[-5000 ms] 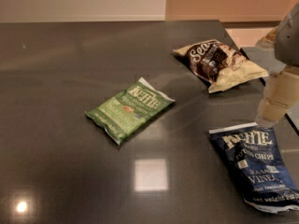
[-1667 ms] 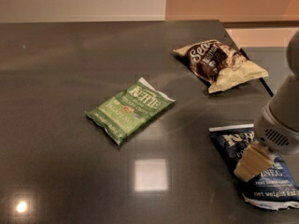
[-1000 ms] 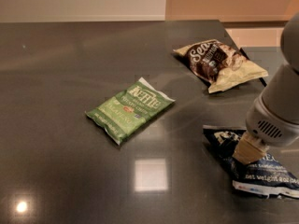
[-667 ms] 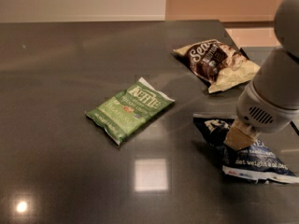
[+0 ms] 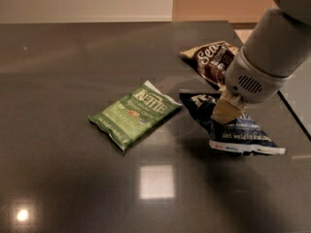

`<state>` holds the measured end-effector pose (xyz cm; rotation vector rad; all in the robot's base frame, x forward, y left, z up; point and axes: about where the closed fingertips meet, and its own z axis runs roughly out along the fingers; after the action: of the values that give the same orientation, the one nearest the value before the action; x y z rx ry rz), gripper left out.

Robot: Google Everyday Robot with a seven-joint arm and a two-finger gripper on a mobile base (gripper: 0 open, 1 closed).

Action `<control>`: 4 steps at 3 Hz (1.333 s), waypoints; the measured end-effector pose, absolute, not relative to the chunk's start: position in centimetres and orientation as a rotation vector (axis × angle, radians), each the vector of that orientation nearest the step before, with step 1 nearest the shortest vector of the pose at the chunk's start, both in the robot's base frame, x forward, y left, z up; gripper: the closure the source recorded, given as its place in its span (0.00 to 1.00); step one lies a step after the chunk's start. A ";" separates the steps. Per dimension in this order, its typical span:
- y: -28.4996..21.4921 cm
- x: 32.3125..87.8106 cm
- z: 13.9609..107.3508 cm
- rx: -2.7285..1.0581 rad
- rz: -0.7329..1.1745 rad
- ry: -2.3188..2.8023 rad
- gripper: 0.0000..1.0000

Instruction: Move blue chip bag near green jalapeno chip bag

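The blue chip bag [image 5: 241, 133] is dark navy with a white strip along its bottom edge. It hangs right of centre just above the dark table, and its left corner almost touches the green jalapeno chip bag [image 5: 133, 114]. The green bag lies flat at the middle of the table. My gripper [image 5: 226, 111] comes down from the upper right on a white arm. It is shut on the upper middle of the blue bag, and its tan fingers hide part of the bag's lettering.
A brown-and-tan chip bag [image 5: 209, 58] lies behind the blue bag, partly hidden by my arm. The table's right edge [image 5: 293, 111] runs close past the blue bag. Bright light reflections show on the tabletop at the front.
My gripper came down onto the blue bag and closed on it, then moved left. The bag went with it, turning, from the front right to beside the green bag.
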<state>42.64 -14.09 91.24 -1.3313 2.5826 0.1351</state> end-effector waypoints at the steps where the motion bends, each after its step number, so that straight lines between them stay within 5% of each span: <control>1: -11.8 44.9 92.1 -1.385 0.175 2.492 1.00; 4: -6.1 46.6 92.1 -1.507 0.315 2.322 0.36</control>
<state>46.61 -6.06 92.14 -1.5074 2.3221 0.3149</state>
